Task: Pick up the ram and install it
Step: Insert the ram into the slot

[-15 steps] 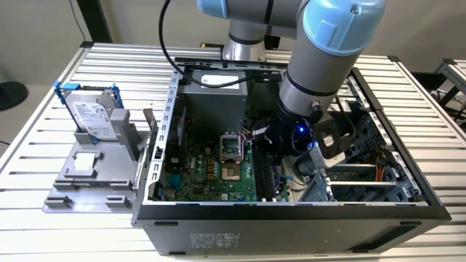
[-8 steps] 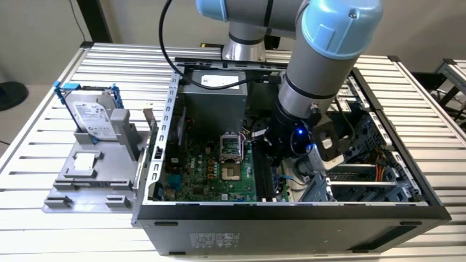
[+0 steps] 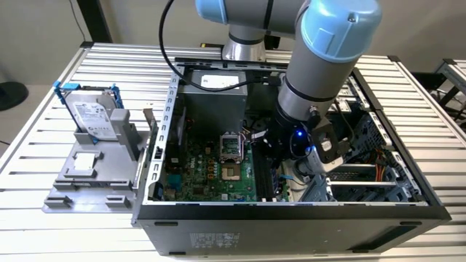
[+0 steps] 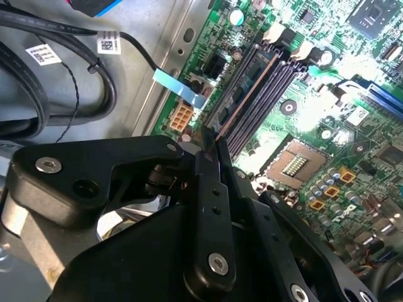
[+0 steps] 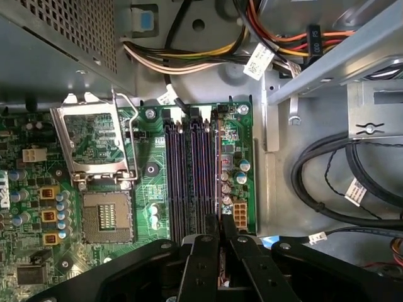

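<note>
Insertion step, judging by pose. Gripping ram [image 5: 218, 170] edgewise in closed tool [image 5: 219, 221], lined along memory slot nearest motherboard [image 5: 151, 189] edge, at 4 o'clock of CPU socket [image 3: 231, 146] in exterior view. Cannot tell if seated. Calls for straight, even downward press until end clips [image 4: 275, 33] latch.

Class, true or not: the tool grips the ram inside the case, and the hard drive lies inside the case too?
No. The tool does grip the ram inside the case, but the exterior view shows the hard drive outside it, on a grey stand at that view's left.
</note>
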`<act>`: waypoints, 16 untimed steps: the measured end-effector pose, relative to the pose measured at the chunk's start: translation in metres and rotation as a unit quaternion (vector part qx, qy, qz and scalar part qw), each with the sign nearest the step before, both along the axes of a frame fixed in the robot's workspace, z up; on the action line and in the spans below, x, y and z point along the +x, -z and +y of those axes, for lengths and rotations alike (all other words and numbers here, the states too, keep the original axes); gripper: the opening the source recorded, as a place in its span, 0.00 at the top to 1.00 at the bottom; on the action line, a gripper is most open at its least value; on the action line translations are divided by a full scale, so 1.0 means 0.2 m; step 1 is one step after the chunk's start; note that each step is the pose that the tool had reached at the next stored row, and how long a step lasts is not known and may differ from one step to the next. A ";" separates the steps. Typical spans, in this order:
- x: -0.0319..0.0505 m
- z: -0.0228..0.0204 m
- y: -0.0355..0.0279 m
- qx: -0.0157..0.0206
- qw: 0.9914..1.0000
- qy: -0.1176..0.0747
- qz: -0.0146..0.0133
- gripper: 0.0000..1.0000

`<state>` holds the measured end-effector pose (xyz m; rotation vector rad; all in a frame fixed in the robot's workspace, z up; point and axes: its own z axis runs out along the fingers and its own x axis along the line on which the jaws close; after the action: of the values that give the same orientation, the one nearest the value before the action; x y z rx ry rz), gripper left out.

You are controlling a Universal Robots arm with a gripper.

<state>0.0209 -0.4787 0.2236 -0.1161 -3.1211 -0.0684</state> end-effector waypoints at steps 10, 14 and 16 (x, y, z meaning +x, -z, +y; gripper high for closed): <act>-0.004 0.000 0.010 0.000 1.000 0.000 0.000 1.00; -0.004 0.000 0.010 0.001 1.000 0.000 0.000 1.00; -0.004 -0.001 0.007 0.002 1.000 -0.002 0.000 1.00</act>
<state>0.0200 -0.4789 0.2221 -0.1083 -3.1209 -0.0756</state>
